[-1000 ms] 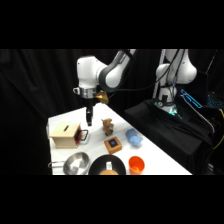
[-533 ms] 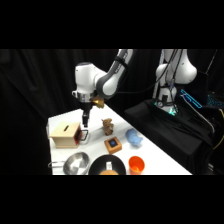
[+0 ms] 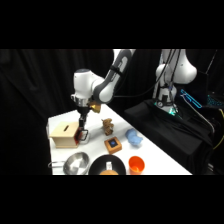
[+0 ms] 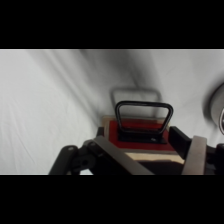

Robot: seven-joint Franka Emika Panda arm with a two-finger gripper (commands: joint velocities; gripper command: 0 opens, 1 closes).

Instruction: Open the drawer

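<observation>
The light-wood box [image 3: 61, 134] stands at the table's left end. Its drawer [image 3: 78, 135] faces right, with a reddish front. My gripper [image 3: 82, 129] hangs down right at that front. In the wrist view the drawer's red front [image 4: 142, 131] and black loop handle [image 4: 144, 109] fill the middle, just beyond my gripper [image 4: 157, 159]. One grey finger [image 4: 119, 157] slants at the left and the other finger [image 4: 196, 155] stands at the right. They are wide apart, so the gripper is open, and the handle is not between them. A tan strip of wood shows between the fingers.
A small wooden figure [image 3: 106, 126], a brown block with a blue top [image 3: 113, 144] and a blue bowl [image 3: 133, 137] stand right of the box. A metal bowl [image 3: 76, 162], a black pan [image 3: 107, 166] and an orange cup [image 3: 135, 164] line the front edge. Black-draped gear [image 3: 165, 125] lies at the right.
The gripper has come down and to the left, from just above and right of the box to the drawer's front. The box and the other things have stayed put.
</observation>
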